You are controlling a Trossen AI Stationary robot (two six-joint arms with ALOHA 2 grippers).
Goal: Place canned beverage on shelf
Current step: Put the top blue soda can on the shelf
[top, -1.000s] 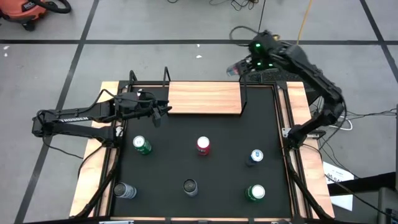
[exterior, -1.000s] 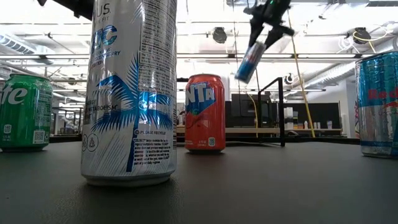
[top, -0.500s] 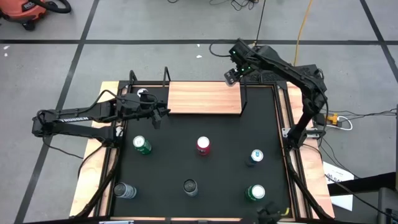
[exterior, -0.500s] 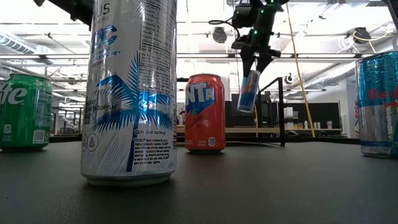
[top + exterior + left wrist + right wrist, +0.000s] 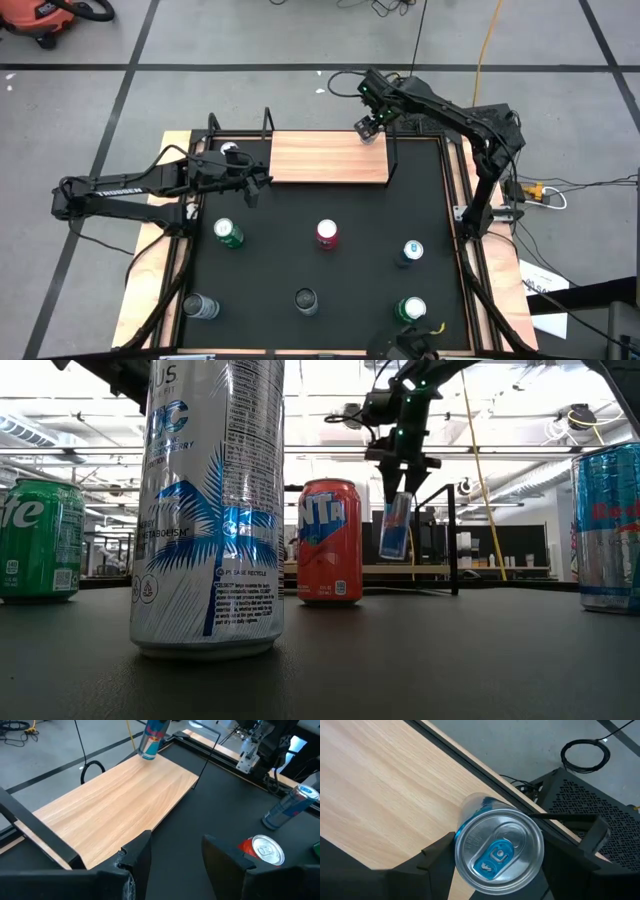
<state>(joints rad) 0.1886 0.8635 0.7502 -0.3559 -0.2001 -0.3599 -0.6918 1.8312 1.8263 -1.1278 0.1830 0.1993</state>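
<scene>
Black table [image 5: 350, 250] holds seven cans; right gripper [image 5: 368, 125] grips an eighth [image 5: 395, 527].

1. The shelf [image 5: 328, 158] is light brown wood with thin darker lines.
2. The table [image 5: 350, 275] is black.
3. The slim can [image 5: 396, 526] in the air is blue and silver.
4. The can [image 5: 330, 543] in the middle is red.
5. The near can [image 5: 214, 500] is silver with a blue palm tree.
6. The far-left can [image 5: 38, 541] is green.
</scene>
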